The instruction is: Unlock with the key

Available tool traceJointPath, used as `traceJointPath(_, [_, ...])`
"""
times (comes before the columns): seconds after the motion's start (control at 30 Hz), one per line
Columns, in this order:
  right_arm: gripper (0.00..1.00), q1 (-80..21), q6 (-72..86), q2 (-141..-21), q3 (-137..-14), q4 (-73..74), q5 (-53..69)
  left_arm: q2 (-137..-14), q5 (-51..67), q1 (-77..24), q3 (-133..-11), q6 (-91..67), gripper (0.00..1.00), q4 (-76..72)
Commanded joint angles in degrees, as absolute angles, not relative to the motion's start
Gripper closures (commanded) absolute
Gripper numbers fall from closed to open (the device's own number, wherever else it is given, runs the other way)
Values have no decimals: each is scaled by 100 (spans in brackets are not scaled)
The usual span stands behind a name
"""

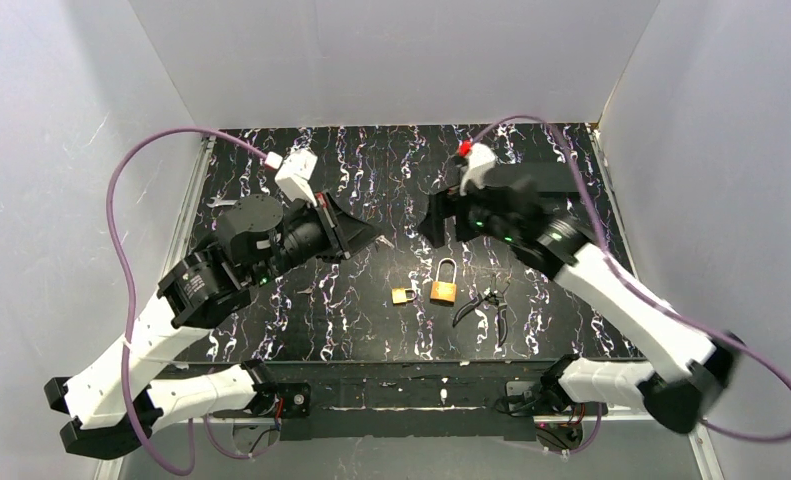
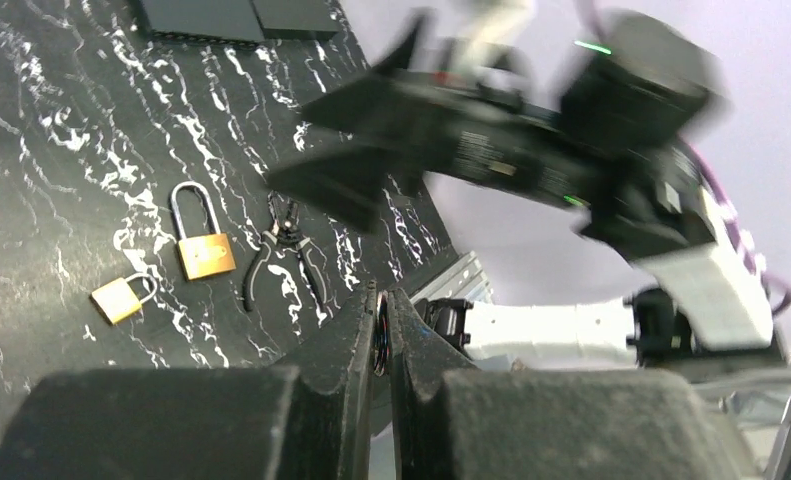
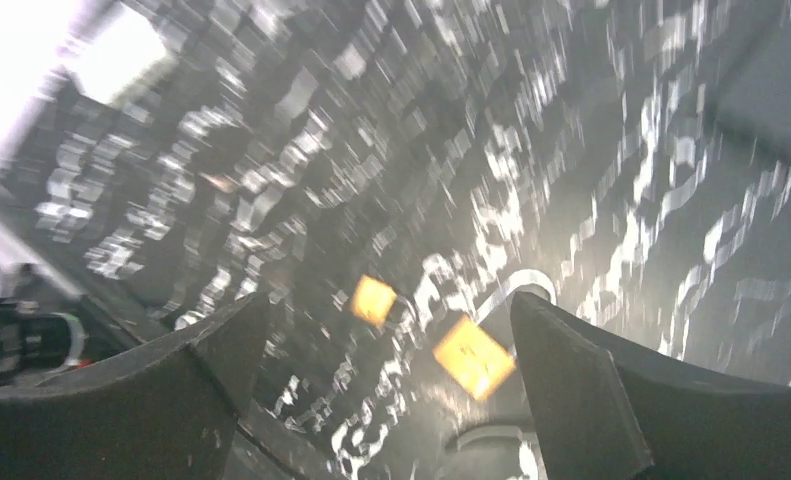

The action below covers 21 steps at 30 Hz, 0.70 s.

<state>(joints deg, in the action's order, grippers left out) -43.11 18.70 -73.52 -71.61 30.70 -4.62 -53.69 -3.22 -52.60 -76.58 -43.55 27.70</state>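
Looking down from above, you see your left gripper (image 1: 375,240) held up over the black table (image 1: 371,160), back and to the left of the locks. Its two fingers (image 2: 351,340) are squeezed tight together. In the left wrist view a thin dark sliver sits pinched between them. It looks like the key (image 2: 379,335) seen from its edge, but it is too small to be sure from that view alone. The top view shows the key sticking out from the fingertips.

Your right gripper (image 1: 429,218) hangs in the air across from the left one, and the two are not touching. Its fingers (image 3: 581,400) are spread wide apart and hold nothing. The right wrist picture is very blurry, but you can still spot two gold shapes on the table below the gap.

Those shapes are the locks. The small padlock (image 1: 403,296) lies flat on the table. The big padlock (image 1: 444,291) lies just beside it, to its right in the top view, and its silver loop points to the far side. The black-handled pliers (image 1: 486,303) lie to the right of the big padlock, close to it but not touching. Neither gripper touches the locks or the pliers.
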Motion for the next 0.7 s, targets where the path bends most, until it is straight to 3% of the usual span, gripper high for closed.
traceJointPath(0.0, [2, -4327, 497, -6189, -6932, 1514, 752, -5485, -1351, -5231, -8191, -5599, 100, 3908])
traceJointPath(0.3, [17, -4808, -1454, -6203, -7723, 2089, 1432, -5986, -1398, -5231, -8701, -7085, 100, 4447])
traceJointPath(0.47, [19, -5236, -2228, -6476, -8142, 2840, 1213, -6066, -1380, -5231, -8689, -7562, 100, 4522])
traceJointPath(0.67, [27, -5787, -2557, -6356, -8090, 2753, 775, -6178, -1529, -5231, -8603, -8155, 100, 4808])
